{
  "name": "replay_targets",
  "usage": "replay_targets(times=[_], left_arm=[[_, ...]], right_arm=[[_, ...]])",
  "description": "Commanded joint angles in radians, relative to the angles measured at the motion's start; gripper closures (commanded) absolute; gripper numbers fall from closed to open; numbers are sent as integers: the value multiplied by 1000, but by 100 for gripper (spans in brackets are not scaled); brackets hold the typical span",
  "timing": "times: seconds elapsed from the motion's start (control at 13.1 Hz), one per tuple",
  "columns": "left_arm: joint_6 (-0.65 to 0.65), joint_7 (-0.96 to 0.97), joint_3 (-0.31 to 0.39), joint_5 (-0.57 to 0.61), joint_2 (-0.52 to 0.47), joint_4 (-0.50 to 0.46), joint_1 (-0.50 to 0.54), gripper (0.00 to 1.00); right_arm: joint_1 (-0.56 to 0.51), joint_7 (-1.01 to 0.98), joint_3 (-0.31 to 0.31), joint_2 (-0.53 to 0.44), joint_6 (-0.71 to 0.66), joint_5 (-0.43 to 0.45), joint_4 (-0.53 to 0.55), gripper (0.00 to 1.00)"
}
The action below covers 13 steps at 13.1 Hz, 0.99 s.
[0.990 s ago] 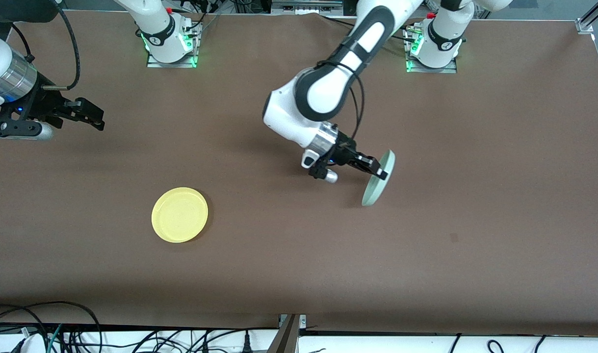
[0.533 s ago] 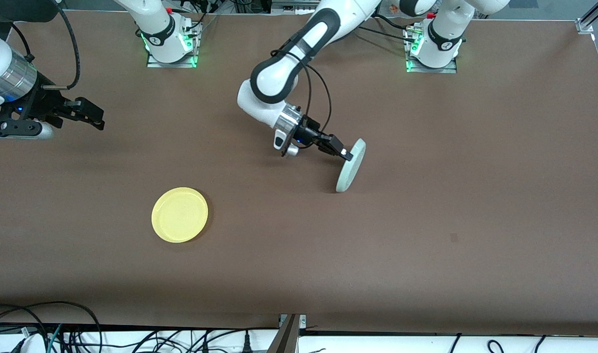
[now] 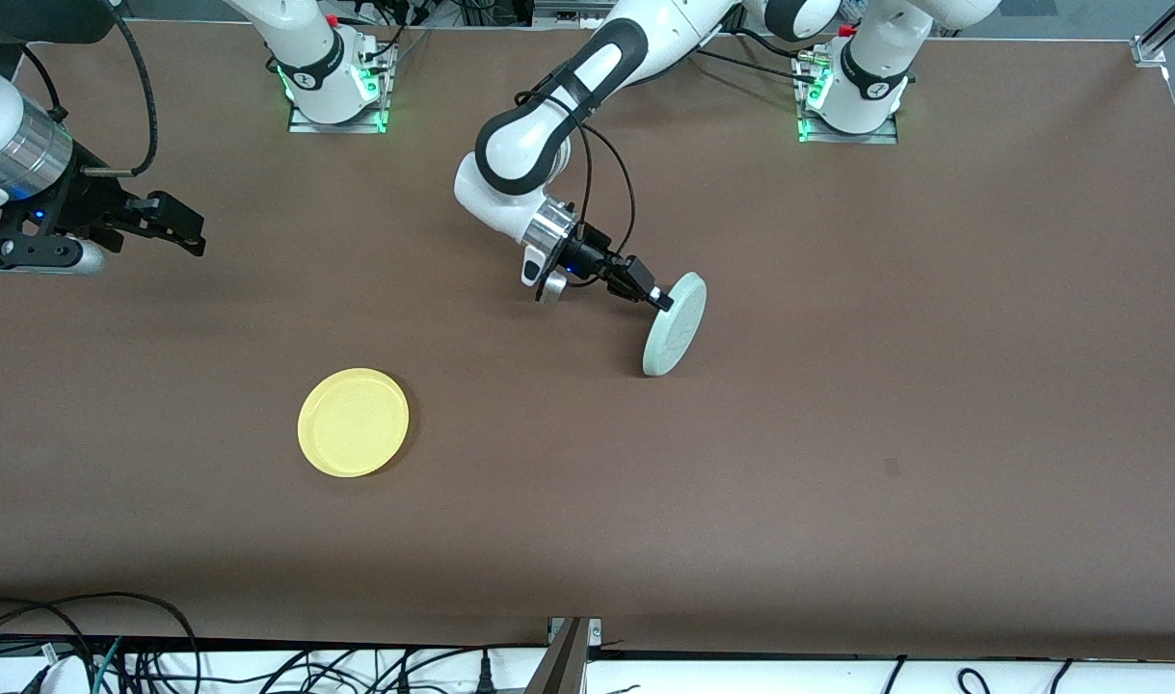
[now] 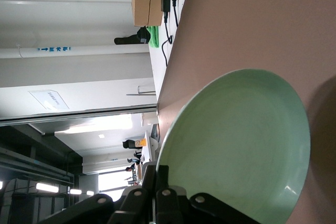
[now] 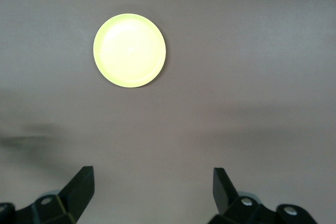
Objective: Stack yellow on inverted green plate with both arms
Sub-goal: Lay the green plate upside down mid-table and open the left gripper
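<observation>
Toward the right arm's end of the table, up over bare brown tabletop, hangs the black two-finger right gripper, fingers spread wide and empty; waits while the flip goes on. Down from it and toward the table's middle lies the round, shallow bright yellow plate, flat, rim up, well apart from both grippers. Farther along, over the table's middle, the black two-finger left gripper pinches the upper rim of the round pale mint-green plate, tipped steeply on edge with the lower rim at or just above the tabletop, hollow face turned to the wrist camera. Best done by rolling the wrist onward until the hollow face points down, keeping the lower rim as pivot, lowering gently, and letting go only once flat. Counted: two arms, two grippers, two plates, one yellow and one green.
</observation>
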<state>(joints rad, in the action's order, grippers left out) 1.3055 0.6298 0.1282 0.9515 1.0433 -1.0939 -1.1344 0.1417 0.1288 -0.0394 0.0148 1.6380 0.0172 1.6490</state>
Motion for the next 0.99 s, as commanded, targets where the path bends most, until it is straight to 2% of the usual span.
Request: replay_targets(times=[0.0, 0.23, 0.46, 0.69, 0.91], left_arm=[[63, 11, -7, -58, 28, 48, 8, 0], [170, 8, -10, -146, 26, 49, 8, 0], [372, 10, -6, -313, 21, 72, 28, 0], [546, 4, -7, -508, 8, 84, 90, 0], [603, -4, -9, -673, -61, 85, 178, 0]], right_arm=[[-1, -23, 1, -21, 8, 0, 20, 0], [-1, -24, -1, -19, 14, 0, 20, 0], [-1, -24, -1, -18, 16, 1, 21, 0], [-1, -60, -8, -9, 19, 0, 23, 0], [-2, -66, -11, -6, 80, 1, 69, 0]])
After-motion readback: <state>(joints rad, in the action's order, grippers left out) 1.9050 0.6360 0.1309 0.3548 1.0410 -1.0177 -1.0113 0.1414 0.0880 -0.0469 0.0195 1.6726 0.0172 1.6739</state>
